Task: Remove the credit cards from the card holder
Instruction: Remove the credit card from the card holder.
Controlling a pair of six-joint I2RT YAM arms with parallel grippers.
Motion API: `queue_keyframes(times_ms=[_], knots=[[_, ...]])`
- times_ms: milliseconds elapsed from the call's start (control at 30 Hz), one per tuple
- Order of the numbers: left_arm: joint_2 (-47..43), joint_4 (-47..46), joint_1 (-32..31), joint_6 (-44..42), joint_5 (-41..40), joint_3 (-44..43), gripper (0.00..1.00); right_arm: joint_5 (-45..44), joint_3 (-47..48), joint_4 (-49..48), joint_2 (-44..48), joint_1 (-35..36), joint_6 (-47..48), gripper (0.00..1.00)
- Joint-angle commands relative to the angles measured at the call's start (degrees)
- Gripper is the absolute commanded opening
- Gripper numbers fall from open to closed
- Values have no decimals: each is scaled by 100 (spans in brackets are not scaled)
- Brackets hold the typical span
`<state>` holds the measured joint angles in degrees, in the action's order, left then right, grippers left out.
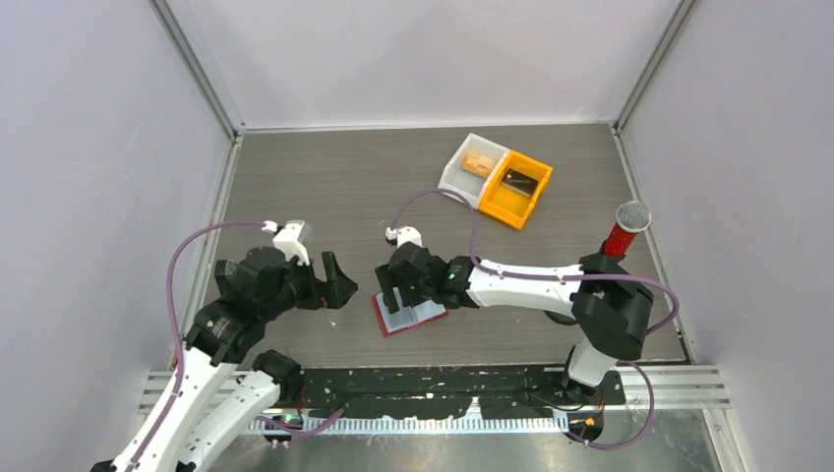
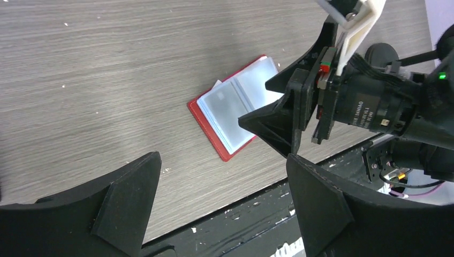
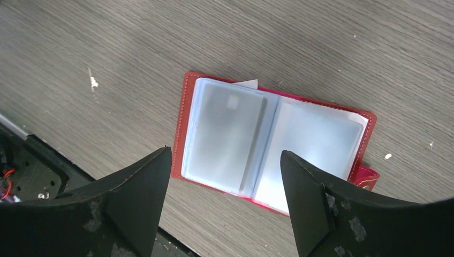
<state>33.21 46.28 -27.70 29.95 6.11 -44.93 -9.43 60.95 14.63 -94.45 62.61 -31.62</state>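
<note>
Wallet [image 3: 273, 144] lay open flat — red edge, cloudy sleeves — below the spread right gripper [image 3: 225, 160]; left gripper [image 2: 224, 160] spread too. Only overhead showed the bins [image 1: 499, 208].

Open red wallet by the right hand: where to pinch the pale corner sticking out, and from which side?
Probably the pale corner itself: only it clears the sleeves. Come from the card holder's edge facing away from the arm bases, low and near flat, since it all lies flat.
</note>
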Motion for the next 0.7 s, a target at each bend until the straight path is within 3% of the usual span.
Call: queue_keyframes(times_ms=[0,200,467,667], knots=[[-244,65,-15,-105,-385,-100,91,-427,174,-69,-229,131,-221,82],[-409,62,-14,-71,-503,15,91,-275,379,-103,-529,286,-262,82],[-587,10,-14,-60,-508,110,91,-718,599,153,-856,457,-305,82],[-740,-92,-16,25,-561,226,96,-703,622,113,-1051,487,-300,79]])
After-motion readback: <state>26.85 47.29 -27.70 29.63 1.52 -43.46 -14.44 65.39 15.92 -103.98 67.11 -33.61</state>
